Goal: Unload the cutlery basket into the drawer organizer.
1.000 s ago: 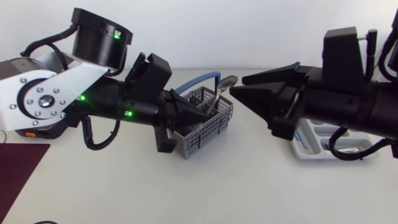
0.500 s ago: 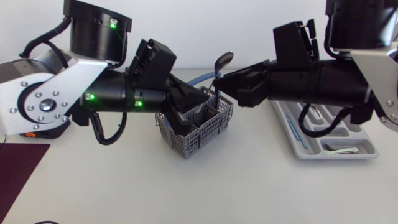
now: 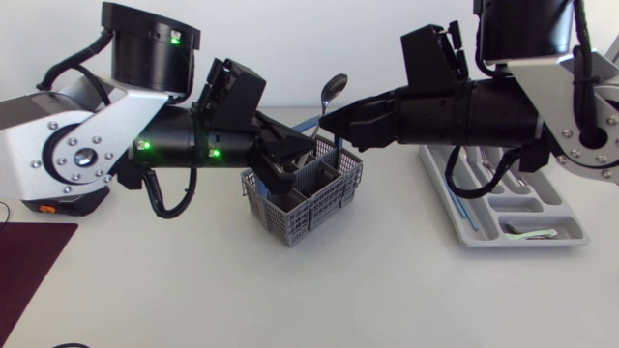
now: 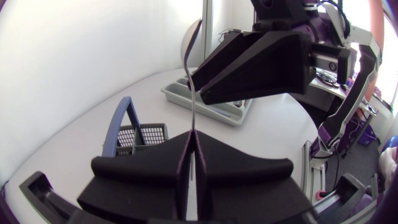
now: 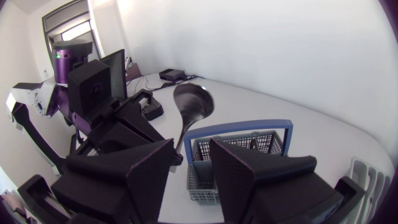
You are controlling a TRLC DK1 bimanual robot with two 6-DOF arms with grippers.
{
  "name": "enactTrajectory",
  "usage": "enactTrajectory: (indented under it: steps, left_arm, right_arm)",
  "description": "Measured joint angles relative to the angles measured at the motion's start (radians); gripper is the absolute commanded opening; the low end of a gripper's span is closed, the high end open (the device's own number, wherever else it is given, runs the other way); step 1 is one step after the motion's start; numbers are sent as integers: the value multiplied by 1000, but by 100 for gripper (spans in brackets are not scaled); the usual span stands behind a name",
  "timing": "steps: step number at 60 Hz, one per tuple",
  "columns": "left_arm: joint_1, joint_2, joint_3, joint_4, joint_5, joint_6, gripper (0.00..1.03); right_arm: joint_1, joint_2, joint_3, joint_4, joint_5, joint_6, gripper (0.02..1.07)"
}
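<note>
Spoon (image 3: 335, 90) pinched in left jaws, right jaws parted beside it

White tabletop (image 3: 387, 290) in play: a grey plastic mesh cutlery basket with a blue handle (image 3: 290, 230) stands right beneath the left gripper (image 3: 311, 153). A pale compartmented plastic organizer tray (image 3: 571, 228) lies to the right of the right gripper (image 3: 329, 121). A dark maroon flat mat (image 3: 29, 266) lies far to the left of the left gripper.

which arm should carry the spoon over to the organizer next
Right, probably: the right gripper, fingers open, is at the spoon held by the left gripper above the basket, and the drawer organizer lies on that side.
</note>
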Motion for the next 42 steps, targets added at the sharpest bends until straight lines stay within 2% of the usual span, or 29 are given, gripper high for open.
enactTrajectory:
  steps: [5,10,16,31,35,42]
  left_arm:
    - [0,7,0,0,0,0,3]
    - [0,15,0,1,0,-3,3]
    - [0,21,0,3,0,-5,3]
    - [0,21,0,8,0,-7,3]
    - [0,21,0,8,0,-7,3]
    - [0,21,0,8,0,-7,3]
  right_arm:
    - [8,0,4,0,0,0,38]
    - [13,2,8,0,0,0,38]
    - [19,13,16,0,1,0,31]
    - [26,45,23,0,0,3,29]
    - [26,47,23,0,1,3,22]
    - [26,47,24,0,1,3,20]
